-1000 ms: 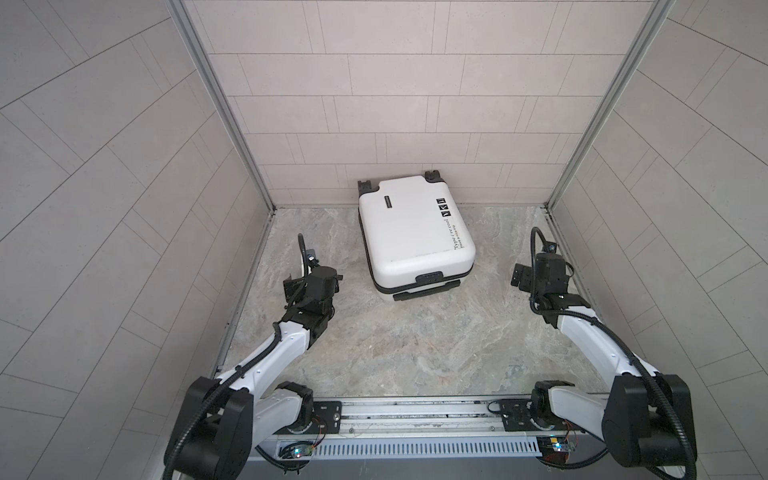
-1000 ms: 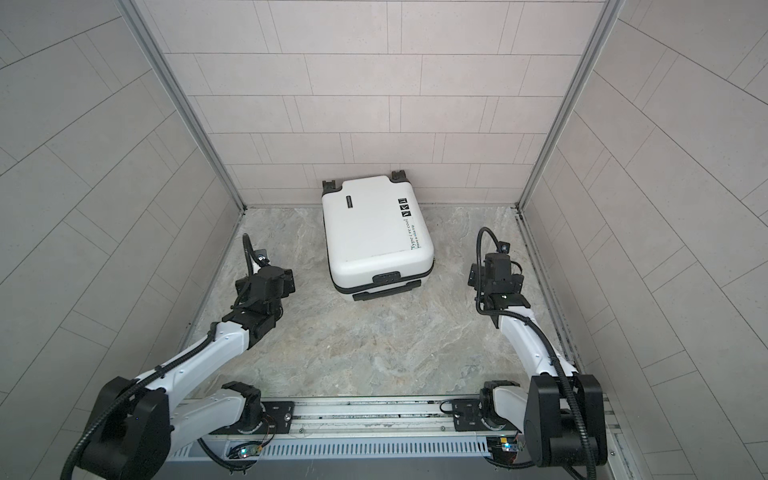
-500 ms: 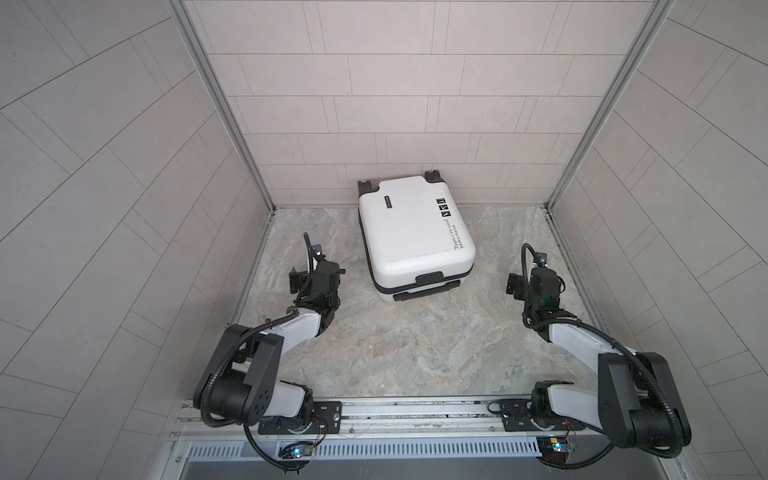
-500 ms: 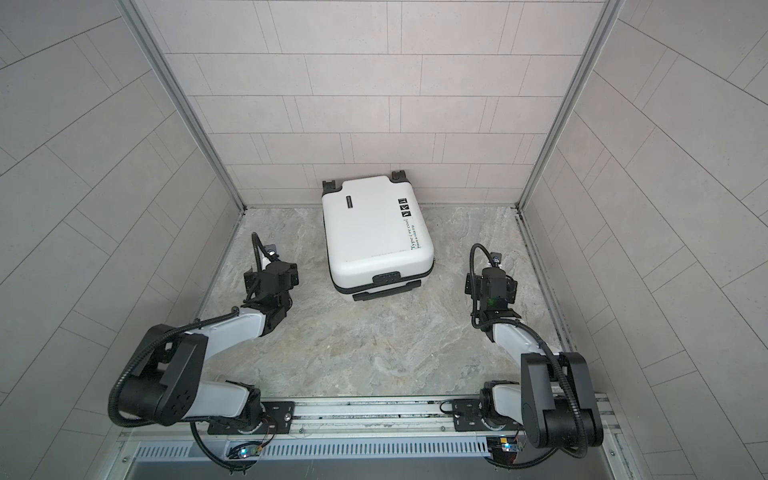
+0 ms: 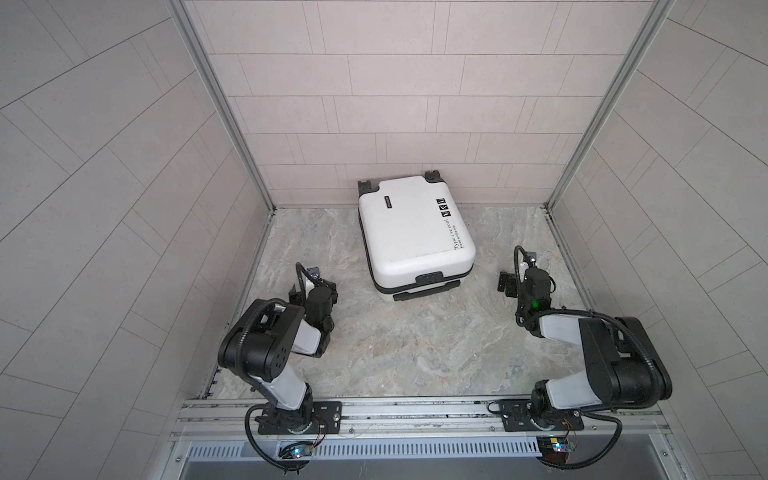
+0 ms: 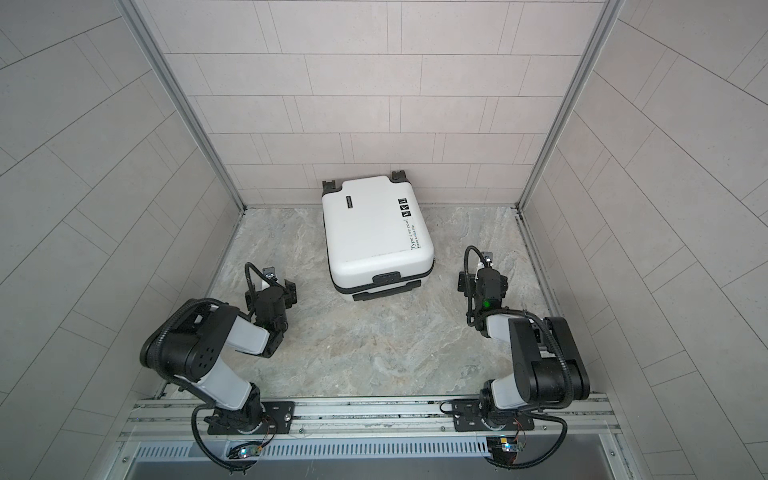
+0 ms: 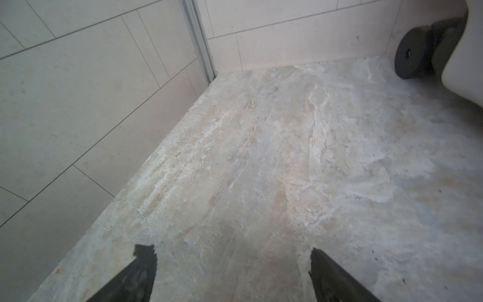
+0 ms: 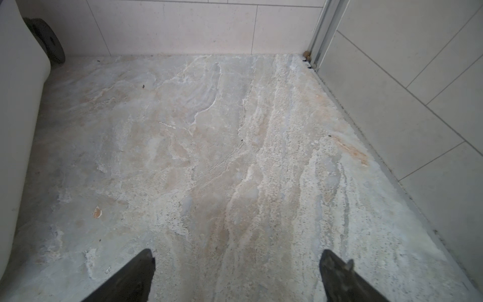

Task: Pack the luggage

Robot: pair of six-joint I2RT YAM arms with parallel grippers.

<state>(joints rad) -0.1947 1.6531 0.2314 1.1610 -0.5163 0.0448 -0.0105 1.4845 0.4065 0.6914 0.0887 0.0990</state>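
luggage — shut, lying flat, upper centre in both top views, by the back wall | left gripper wide, empty | right gripper wide, empty | step: likely packed and closed — no loose items visible | next: probably no grasp needed, only keeping clear of it

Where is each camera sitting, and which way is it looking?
Top views: twin eyes high over the front rail, looking down at the luggage by the back wall; both arms show, left claw and right claw open.
Left wrist: low on the left arm, facing the far left corner; left claw shows.
Right wrist: low on the right arm, facing the far right corner; right claw shows.
Shared: both wrist views catch the luggage and a wheel.
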